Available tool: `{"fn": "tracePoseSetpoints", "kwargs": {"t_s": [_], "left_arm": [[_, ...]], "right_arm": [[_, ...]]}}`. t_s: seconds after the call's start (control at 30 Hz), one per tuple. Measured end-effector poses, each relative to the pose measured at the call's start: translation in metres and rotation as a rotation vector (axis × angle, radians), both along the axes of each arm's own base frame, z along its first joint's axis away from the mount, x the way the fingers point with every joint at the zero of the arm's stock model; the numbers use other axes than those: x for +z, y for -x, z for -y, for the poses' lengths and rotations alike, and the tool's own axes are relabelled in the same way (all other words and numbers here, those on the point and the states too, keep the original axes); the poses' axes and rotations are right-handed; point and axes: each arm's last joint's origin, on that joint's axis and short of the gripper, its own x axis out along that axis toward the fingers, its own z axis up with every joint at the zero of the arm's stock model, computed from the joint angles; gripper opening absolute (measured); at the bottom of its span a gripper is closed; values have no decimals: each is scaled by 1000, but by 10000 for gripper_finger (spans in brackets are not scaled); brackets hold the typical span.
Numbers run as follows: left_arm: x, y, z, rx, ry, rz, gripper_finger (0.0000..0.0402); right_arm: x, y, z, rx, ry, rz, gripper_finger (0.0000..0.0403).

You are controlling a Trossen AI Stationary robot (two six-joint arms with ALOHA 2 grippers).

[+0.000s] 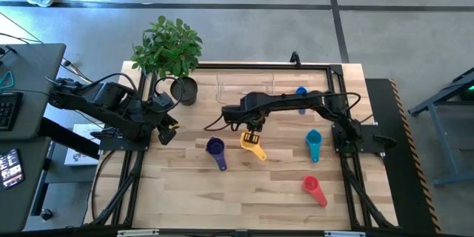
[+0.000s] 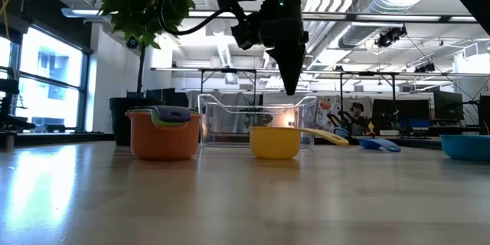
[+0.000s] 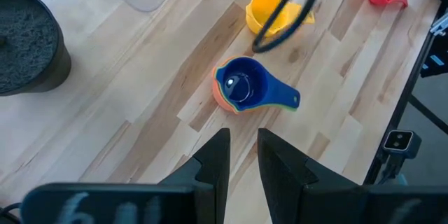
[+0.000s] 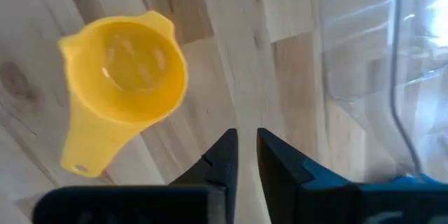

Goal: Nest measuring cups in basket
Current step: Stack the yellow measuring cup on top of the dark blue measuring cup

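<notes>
The basket point(image 1: 244, 85) was hard to make out from above: only faint clear edges showed on the wood, just beside the plant pot point(image 1: 184, 90), and the right arm's links crossed over its near side. In the low view its see-through walls stood behind the yellow cup point(image 2: 274, 142), which partly covered them. Whether anything lay inside the basket could not be told.

The stack of cups point(image 1: 215, 147) lay nearer the front edge than the basket; from above only a purple-blue top cup showed. The low view showed an orange cup point(image 2: 163, 134) at the bottom with green and a dark cup nested in it, the lower ones mostly hidden. The teal cup point(image 1: 314, 145) was cut off at the low view's edge, and the blue cup point(image 1: 301, 92) beside the basket was half hidden by the arm.

The right gripper point(image 1: 253, 126) hung well above the table between the basket and the yellow cup, its fingers point(image 4: 222, 155) nearly together with a thin gap, gripping nothing. The left gripper point(image 1: 169, 127) waited beside the plant pot, fingers point(image 3: 217, 155) slightly apart and empty. The red cup point(image 1: 314, 189) lay well apart from the basket, toward the front.
</notes>
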Motion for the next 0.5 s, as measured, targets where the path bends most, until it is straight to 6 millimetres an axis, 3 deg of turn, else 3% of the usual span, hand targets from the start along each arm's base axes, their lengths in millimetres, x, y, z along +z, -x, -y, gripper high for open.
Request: {"fn": "tracePoseSetpoints", "kwargs": {"t_s": [0.27,0.5], "left_arm": [[0,-1,-4,31,-18,5,62],[0,-2,-12,82,-19,4,62]], "right_arm": [[5,12,15,-20,93,-95,5],[45,28,17,-43,141,18,2]]}}
